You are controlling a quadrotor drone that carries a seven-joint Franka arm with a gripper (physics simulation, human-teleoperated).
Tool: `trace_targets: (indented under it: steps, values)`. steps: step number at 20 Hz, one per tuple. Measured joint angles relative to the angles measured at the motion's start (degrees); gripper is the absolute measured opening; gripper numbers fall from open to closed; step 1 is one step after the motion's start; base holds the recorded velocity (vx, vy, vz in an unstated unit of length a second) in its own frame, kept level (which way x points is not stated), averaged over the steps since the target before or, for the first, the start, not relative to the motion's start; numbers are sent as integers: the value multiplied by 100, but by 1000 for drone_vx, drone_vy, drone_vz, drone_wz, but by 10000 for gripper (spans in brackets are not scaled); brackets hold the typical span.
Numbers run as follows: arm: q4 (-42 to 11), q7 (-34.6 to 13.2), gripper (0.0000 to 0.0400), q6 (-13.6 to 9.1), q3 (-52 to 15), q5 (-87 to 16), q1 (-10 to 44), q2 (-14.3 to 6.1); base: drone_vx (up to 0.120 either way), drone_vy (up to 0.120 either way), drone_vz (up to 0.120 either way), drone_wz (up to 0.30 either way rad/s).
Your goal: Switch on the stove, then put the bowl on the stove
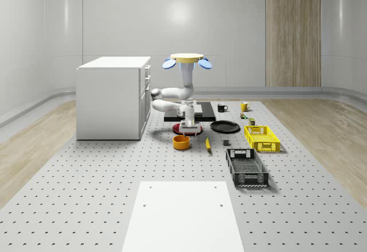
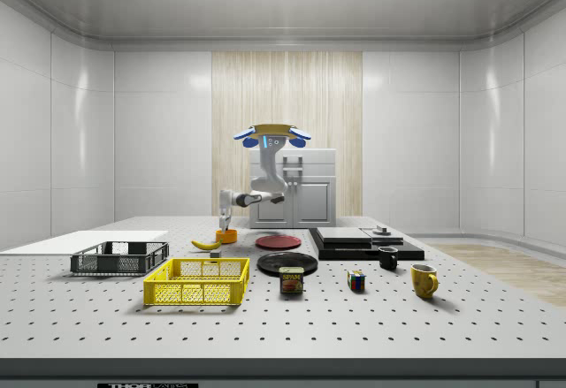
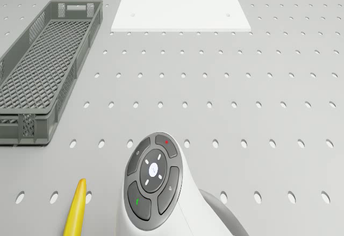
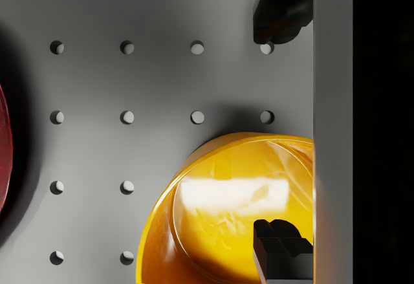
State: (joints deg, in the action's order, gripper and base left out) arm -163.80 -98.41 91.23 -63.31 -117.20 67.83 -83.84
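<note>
I am hovering beside the stove (image 1: 198,110), my open pincer (image 4: 278,132) straddling the orange bowl's (image 4: 226,213) rim; gripping and carrying are remaining.

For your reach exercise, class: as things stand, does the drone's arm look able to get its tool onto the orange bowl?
Probably yes. The drone hovers beside the white cabinet, and the tool hangs open just above the orange bowl, one finger over its inside. Nothing lies between them.

Bowl (image 4: 226,213) & red plate (image 4: 3,161) cut off at wrist view's edges.
</note>
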Motion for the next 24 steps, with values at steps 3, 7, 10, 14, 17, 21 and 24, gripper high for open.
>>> trace_targets:
  steps: [3, 7, 10, 14, 17, 21, 24]
  values:
    - [80, 37, 400, 90, 188, -178, 8, -6, 0, 0, 0, 0]
    - [159, 97, 400, 172, 360, -340, -10, -4, 0, 0, 0, 0]
    - [189, 149, 400, 202, 425, -402, -47, -1, 0, 0, 0, 0]
    - [251, 188, 400, 191, 439, -426, -35, 48, 0, 0, 0, 0]
    - [297, 205, 400, 174, 436, -432, -13, 90, 0, 0, 0, 0]
    - [351, 203, 400, 171, 489, -494, 26, 138, 0, 0, 0, 0]
    - [369, 193, 400, 155, 510, -523, 46, 171, 0, 0, 0, 0]
